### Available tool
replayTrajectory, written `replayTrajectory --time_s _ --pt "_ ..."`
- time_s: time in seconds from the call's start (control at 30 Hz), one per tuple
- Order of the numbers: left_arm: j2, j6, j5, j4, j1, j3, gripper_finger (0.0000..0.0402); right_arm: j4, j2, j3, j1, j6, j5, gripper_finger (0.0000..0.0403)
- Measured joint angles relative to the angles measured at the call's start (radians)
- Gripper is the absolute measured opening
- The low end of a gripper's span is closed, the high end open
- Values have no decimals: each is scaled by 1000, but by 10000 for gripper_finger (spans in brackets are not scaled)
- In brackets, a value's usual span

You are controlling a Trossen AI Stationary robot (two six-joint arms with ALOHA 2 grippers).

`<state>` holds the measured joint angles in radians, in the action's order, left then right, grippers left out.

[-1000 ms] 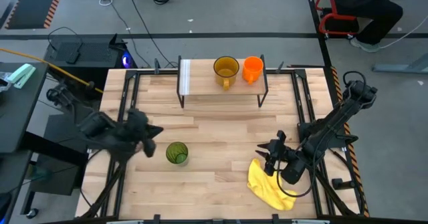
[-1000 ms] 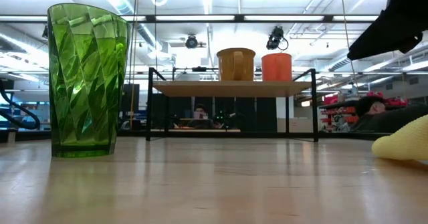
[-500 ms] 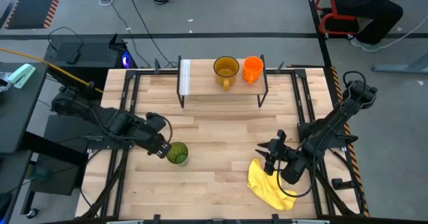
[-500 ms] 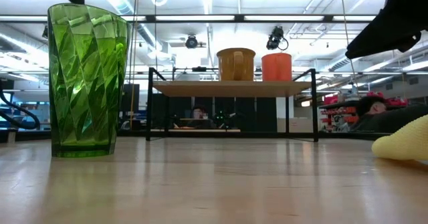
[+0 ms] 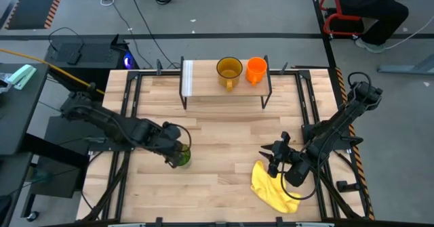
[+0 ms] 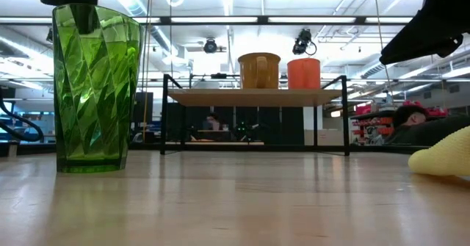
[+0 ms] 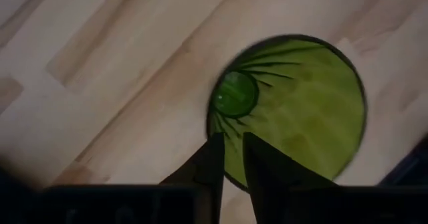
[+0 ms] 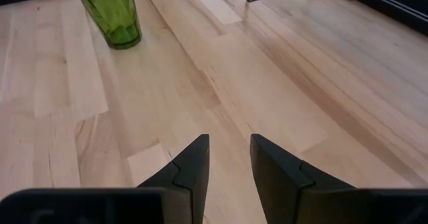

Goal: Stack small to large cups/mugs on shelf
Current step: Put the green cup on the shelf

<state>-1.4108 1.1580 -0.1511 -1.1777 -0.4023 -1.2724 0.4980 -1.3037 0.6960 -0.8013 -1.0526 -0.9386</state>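
Observation:
The green tumbler (image 5: 180, 157) (image 6: 95, 92) (image 8: 110, 13) stands upright on its base on the tabletop, near the left side. My left gripper (image 5: 176, 148) (image 7: 233, 154) is over its mouth, with one finger (image 6: 88, 20) dipped inside the tumbler (image 7: 301, 103). The amber mug (image 5: 229, 70) (image 6: 258, 70) and the orange cup (image 5: 256, 69) (image 6: 303, 73) stand side by side on the shelf (image 5: 203, 86) (image 6: 257, 97) at the far edge. My right gripper (image 5: 273, 156) (image 8: 229, 150) waits open above the table, beside the yellow cloth. My left gripper has not yet closed on the tumbler's rim on the left side (image 7: 212, 127), one finger inside the mouth and one outside the wall. The fingers come from above, pointing down. The tumbler stands upright with its base on the table.
A yellow cloth (image 5: 271, 183) (image 6: 444, 158) lies crumpled near the right near corner, under my right arm. A white strip (image 5: 188, 78) covers the shelf's left end. Bare tabletop (image 5: 224, 139) lies between tumbler and shelf. A person sits beyond the far right corner.
My left gripper has come down over the tumbler's mouth from close by, one finger now inside it. The tumbler has stayed where it was.

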Motion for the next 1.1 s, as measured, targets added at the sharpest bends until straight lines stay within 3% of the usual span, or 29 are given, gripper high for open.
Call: replayTrajectory --time_s 0.37,0.9,1.1 --pt "-7 -4 -9 -8 53 0 100 -6 0 0 0 -3 0 117" --pt "-1 -25 -1 12 56 0 101 -7 -1 0 0 -2 0 117" --pt "-1 -13 -1 -74 56 0 103 -7 -1 0 0 -2 0 117"
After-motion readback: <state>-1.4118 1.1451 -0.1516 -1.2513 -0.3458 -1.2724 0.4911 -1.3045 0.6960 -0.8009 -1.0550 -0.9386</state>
